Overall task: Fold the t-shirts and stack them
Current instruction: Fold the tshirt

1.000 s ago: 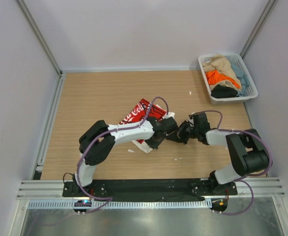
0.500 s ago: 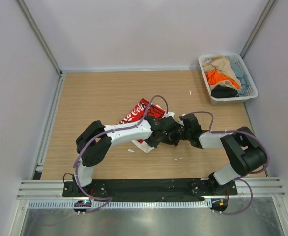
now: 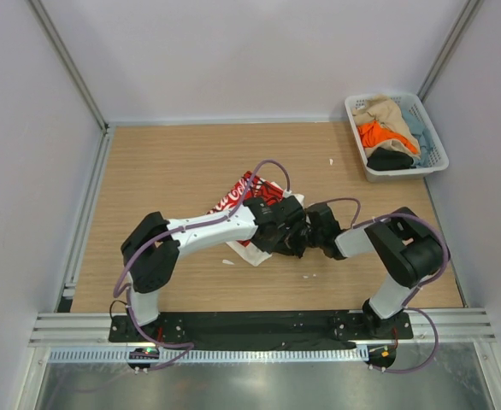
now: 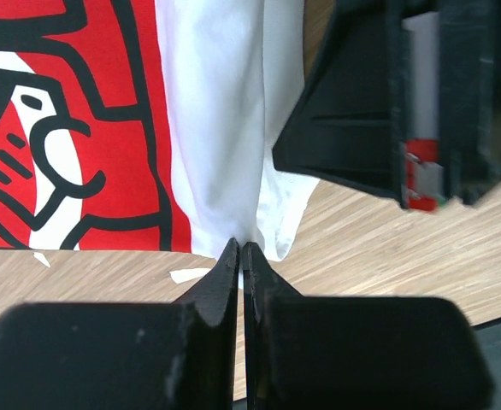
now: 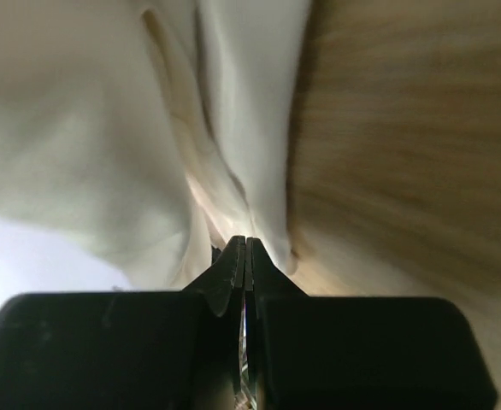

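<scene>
1. Two grippers are at work just beyond the arm bases, side by side and almost touching in the top view. Risk: with wrists this close, any uneven pull could knock one housing against the other.
2. Left gripper: jaws clenched, tips meeting on the very hem of the white t-shirt. I judge the bite shallow, with only the edge of the cloth caught. Risk: the hem slips free as soon as the cloth is drawn taut or lifted.
3. Right gripper: jaws clenched on white cloth, with creases running straight into the tips. The hold looks firmer. How many layers are pinched cannot be told. Risk: if only one layer is caught, the shirt will bunch rather than spread.
4. Small white scraps lie on the table just beside the shirt's near edge. Risk: they may be dragged into a fold.
5. Position of the item: the white t-shirt lies crumpled on the table, red graphic uppermost. It spreads away from both grippers, farther out and to the left. Both grips fall on its near right edge, close together. Risk: grips this close give little span to flatten the cloth.
6. Far right corner: the basket holds the tan, orange, pale blue and black t-shirts, well apart from both grippers and not yet folded.
</scene>
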`<state>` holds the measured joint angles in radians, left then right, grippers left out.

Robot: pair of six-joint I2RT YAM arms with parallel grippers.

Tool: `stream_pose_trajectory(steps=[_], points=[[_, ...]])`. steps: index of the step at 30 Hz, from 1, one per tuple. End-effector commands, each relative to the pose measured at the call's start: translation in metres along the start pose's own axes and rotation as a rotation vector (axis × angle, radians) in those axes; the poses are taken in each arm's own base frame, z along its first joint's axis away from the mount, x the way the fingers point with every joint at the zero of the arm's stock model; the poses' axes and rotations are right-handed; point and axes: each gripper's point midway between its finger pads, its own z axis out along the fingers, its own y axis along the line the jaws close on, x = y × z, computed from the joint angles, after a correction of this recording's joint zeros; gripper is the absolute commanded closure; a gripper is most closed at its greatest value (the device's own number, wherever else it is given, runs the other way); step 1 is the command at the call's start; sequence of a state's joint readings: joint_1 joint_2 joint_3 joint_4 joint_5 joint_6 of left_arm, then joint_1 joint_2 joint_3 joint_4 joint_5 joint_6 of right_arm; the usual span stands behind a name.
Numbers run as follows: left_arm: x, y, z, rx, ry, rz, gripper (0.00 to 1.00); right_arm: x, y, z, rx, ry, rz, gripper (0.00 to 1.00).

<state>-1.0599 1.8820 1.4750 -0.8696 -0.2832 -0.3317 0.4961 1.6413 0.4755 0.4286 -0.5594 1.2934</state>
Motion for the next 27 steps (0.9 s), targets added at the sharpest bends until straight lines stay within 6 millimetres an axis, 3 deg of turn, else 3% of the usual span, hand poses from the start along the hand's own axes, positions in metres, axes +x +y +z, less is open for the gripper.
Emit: stream_pose_trajectory(steps=[1,8,20,27], points=[[-0.005,-0.001,-0.012,0.033,-0.020,0.011,1.00,-0.010,0.011,0.016,-0.036,-0.027,-0.012,0.99],[0.007,-0.009,-0.012,0.081,0.013,0.004,1.00,-0.013,-0.005,0.020,0.013,-0.051,0.019,0.99],[0.031,-0.025,-0.007,0.128,0.060,-0.010,1.00,-0.013,-0.014,0.019,0.063,-0.050,0.014,0.99],[0.027,-0.032,-0.015,0.144,0.044,-0.018,1.00,-0.012,-0.019,0.021,0.071,-0.045,0.025,0.99]])
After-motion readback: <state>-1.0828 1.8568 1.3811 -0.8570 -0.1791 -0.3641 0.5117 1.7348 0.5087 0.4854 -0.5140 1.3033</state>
